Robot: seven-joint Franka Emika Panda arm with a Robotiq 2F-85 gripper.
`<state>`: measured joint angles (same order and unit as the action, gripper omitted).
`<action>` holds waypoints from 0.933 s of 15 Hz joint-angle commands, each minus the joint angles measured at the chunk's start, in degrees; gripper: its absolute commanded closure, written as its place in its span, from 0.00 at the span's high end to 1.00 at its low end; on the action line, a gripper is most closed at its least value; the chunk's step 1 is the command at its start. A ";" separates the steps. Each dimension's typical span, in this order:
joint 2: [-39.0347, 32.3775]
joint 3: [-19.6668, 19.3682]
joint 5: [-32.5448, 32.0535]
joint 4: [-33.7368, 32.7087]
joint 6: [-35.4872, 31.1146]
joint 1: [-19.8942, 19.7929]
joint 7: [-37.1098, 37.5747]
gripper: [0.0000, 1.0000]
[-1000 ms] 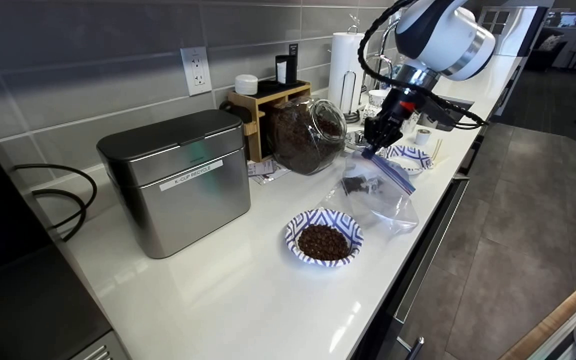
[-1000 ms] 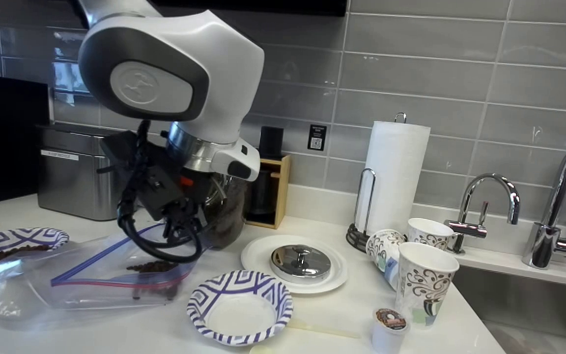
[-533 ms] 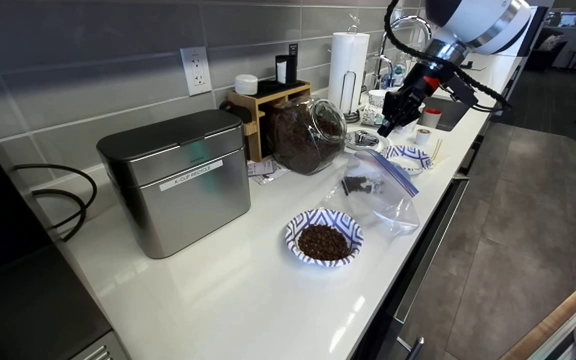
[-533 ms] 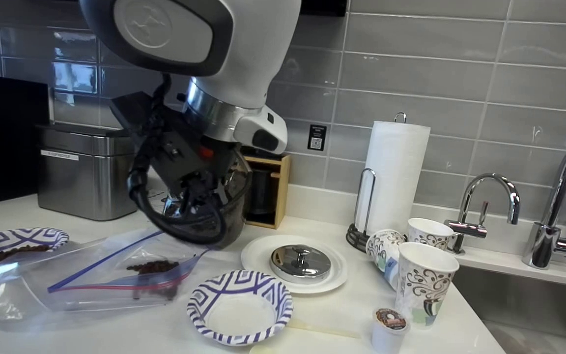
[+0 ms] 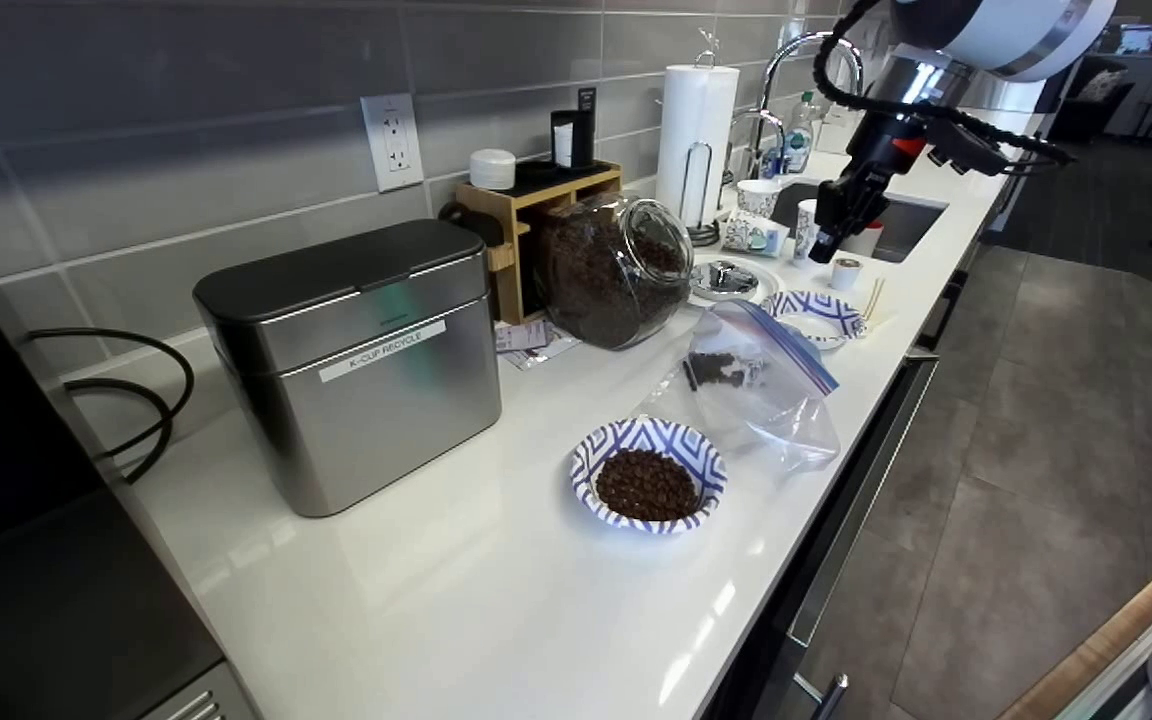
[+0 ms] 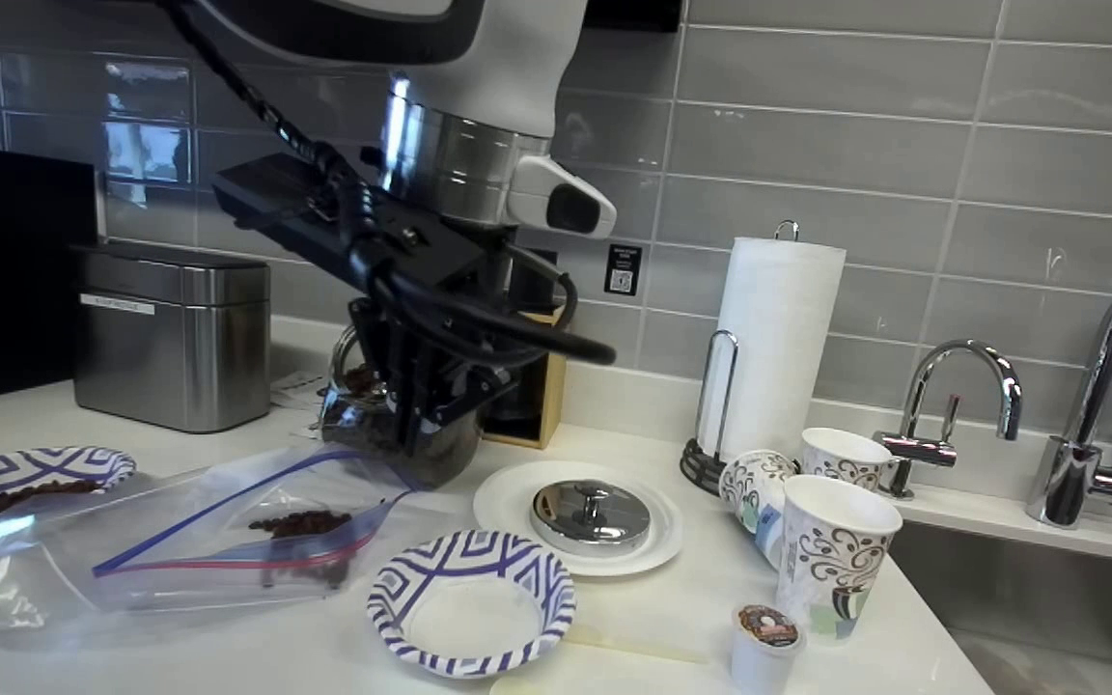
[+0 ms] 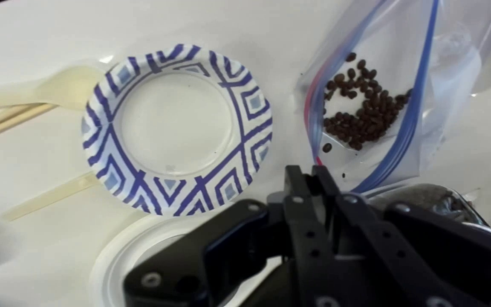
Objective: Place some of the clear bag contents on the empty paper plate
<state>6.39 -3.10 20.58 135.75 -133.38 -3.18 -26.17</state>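
1 clear bag (image 7: 403, 136), beans (image 7: 369, 115) inside; 1 paper plate (image 7: 177, 121), bean-free; 1 gripper (image 7: 307, 171), jaws nearly together, apparently holding something small; whole transfer apparently outstanding.

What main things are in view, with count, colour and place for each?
empty paper plate: one, blue and white, on counter
clear bag: one, transparent, beside empty paper plate
filled bowl: one, blue and white, beside bag
coffee beans: many, brown, in bag and bowl
utensils: several, cream, beside empty paper plate
metal lid: one, silver, on white plate
patterned cups: three, white, near sink
coffee pod: one, white, near cups
glass jar: one, clear, beside wooden organiser
recycle bin: one, silver and black, near wall
paper towel roll: one, white, near wall
sink: one, grey, in counter
faucets: two, silver, behind sink
gripper: one, black, above counter
arm: one, white and black, above counter
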 commanded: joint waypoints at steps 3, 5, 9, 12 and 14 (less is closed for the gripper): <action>-0.34 -0.64 -6.88 2.83 -5.89 0.31 1.74 0.02; -1.00 -0.95 -7.83 3.24 -7.43 0.18 1.78 0.02; -2.27 -1.36 -10.19 3.62 -9.25 -0.04 2.67 0.02; -3.07 -1.46 -12.03 3.46 -9.96 -0.19 4.66 0.42; -3.33 -1.49 -12.96 3.43 -10.30 -0.23 5.66 0.55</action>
<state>3.53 -4.57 10.26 138.49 -141.96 -3.24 -23.24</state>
